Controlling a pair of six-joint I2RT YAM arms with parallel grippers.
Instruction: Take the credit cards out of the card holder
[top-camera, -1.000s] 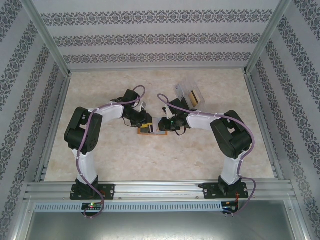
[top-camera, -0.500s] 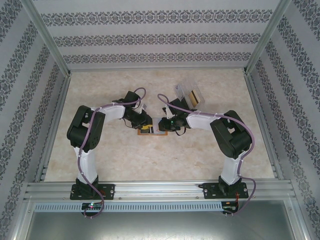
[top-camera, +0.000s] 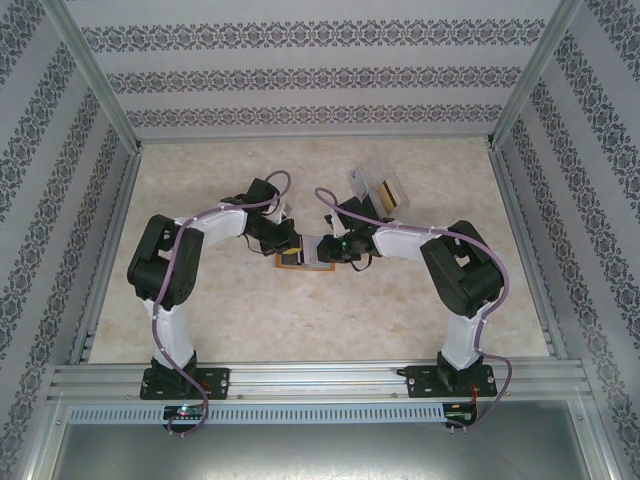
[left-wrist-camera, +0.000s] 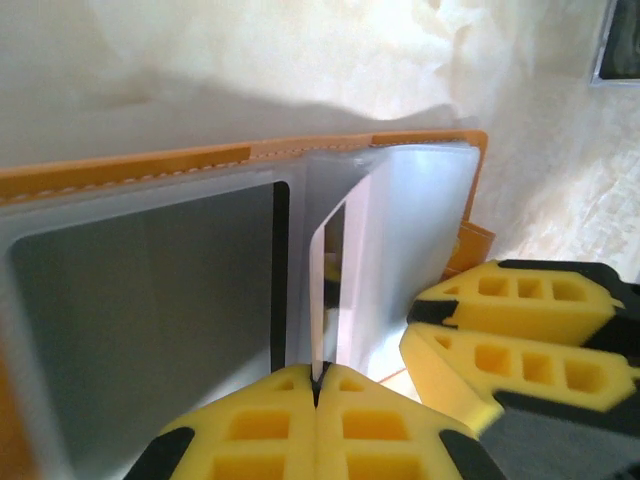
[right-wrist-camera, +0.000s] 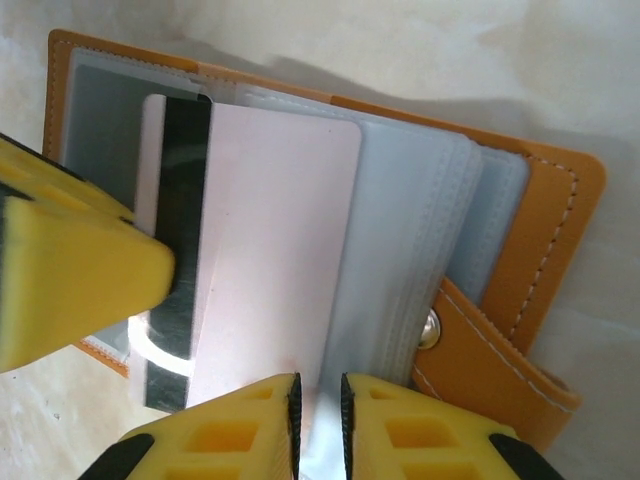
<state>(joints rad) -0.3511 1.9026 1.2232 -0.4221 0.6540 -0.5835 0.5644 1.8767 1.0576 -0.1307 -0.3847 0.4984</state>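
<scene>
the stitched orange leather card holder (right-wrist-camera: 558, 215) lies open at the centre of the top view, with smooth marbled table (top-camera: 330, 330) all round. the left gripper (left-wrist-camera: 317, 388) pinches a thin glossy card (right-wrist-camera: 270, 250); the right gripper (right-wrist-camera: 318, 405) hovers part open over the holder.

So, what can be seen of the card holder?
The card holder is an orange, leather-like folder with pale stitching, lying open on the table. Frosted grey sleeves fill it; a strap with a metal snap sits at one edge. The right gripper is part open over the holder; the left gripper grips a pale, black-striped card sticking out.
</scene>
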